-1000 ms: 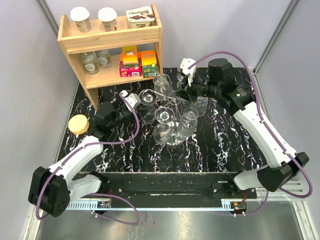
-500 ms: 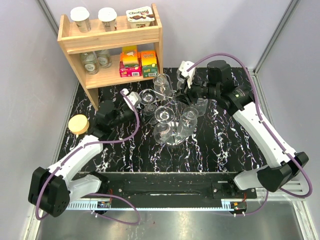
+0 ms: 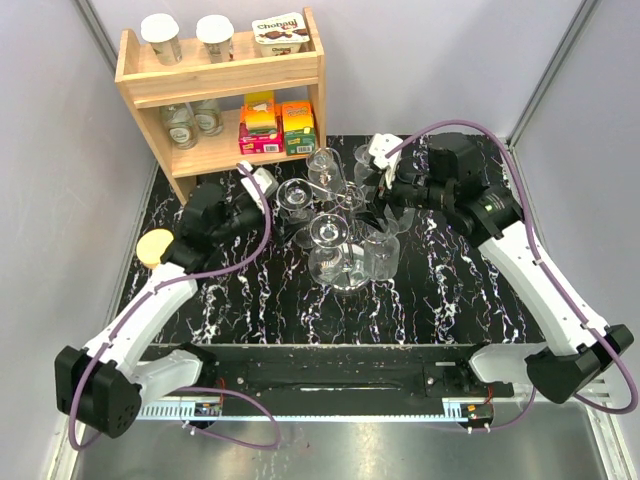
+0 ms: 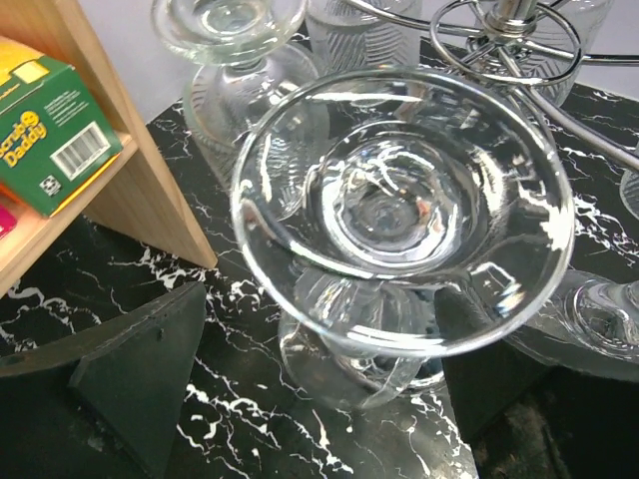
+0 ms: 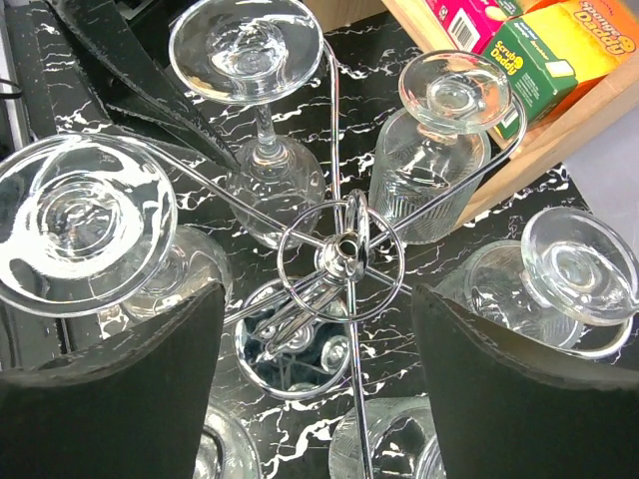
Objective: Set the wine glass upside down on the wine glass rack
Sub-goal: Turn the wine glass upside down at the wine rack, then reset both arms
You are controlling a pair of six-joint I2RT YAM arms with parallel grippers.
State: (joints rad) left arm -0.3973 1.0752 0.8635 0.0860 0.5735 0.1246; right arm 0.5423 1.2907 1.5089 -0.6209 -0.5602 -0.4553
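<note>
Rack (image 5: 344,245) post end-on, right wrist

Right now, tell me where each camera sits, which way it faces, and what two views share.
Top: above and behind the bases, looking down on table, rack, shelf; left arm and right arm show.
Left wrist: on the left arm, looking down on an upturned wine glass; dark fingers at bottom corners.
Right wrist: on the right arm, looking straight down the rack's post; fingers at bottom.
Shared: both wrist views show the rack and green box.
</note>
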